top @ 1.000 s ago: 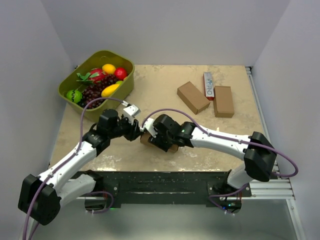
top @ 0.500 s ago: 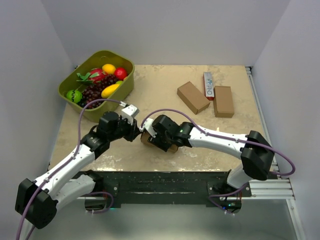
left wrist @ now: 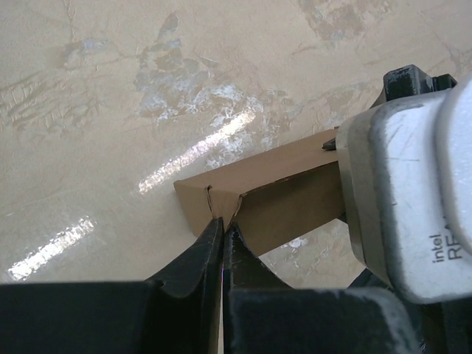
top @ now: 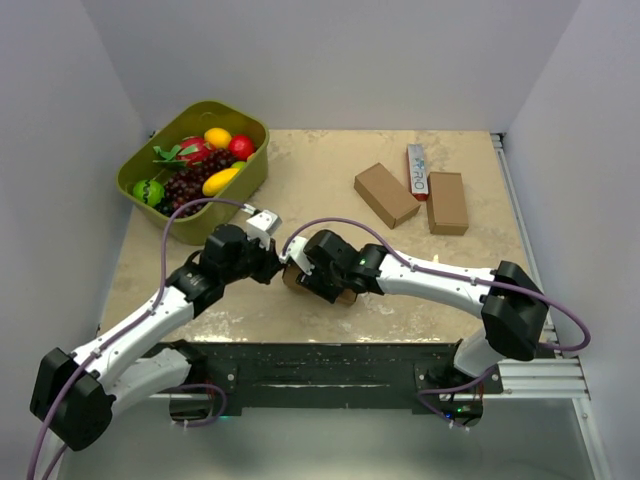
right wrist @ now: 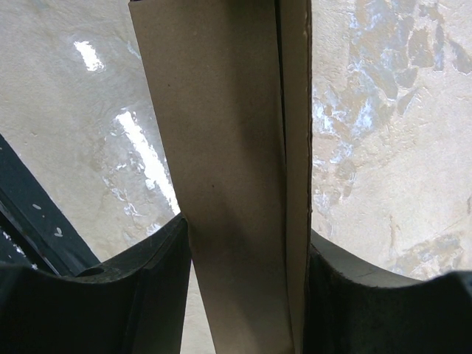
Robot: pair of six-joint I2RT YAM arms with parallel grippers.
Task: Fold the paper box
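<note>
The paper box (top: pixel 292 279) is brown cardboard, held near the table's front middle and mostly hidden under my right gripper (top: pixel 318 276). In the right wrist view the box (right wrist: pixel 228 147) stands between my two fingers, and the right gripper (right wrist: pixel 247 236) is shut on its two faces. My left gripper (top: pixel 272 262) is at the box's left end. In the left wrist view its fingers (left wrist: pixel 223 226) are pressed together, with the tips touching a small fold at the corner of the box (left wrist: pixel 280 199). The right wrist's camera housing (left wrist: pixel 413 206) sits over the box's far end.
A green bin (top: pixel 252 128) of toy fruit stands at the back left. Two plain brown boxes (top: pixel 386 194) (top: pixel 447 202) lie at the back right, with a white-and-red carton (top: pixel 417 170) between them. A black rail (top: pixel 320 365) runs along the table's front edge.
My left gripper has turned slightly and closed at the box's end. The right gripper and the box have stayed where they were.
</note>
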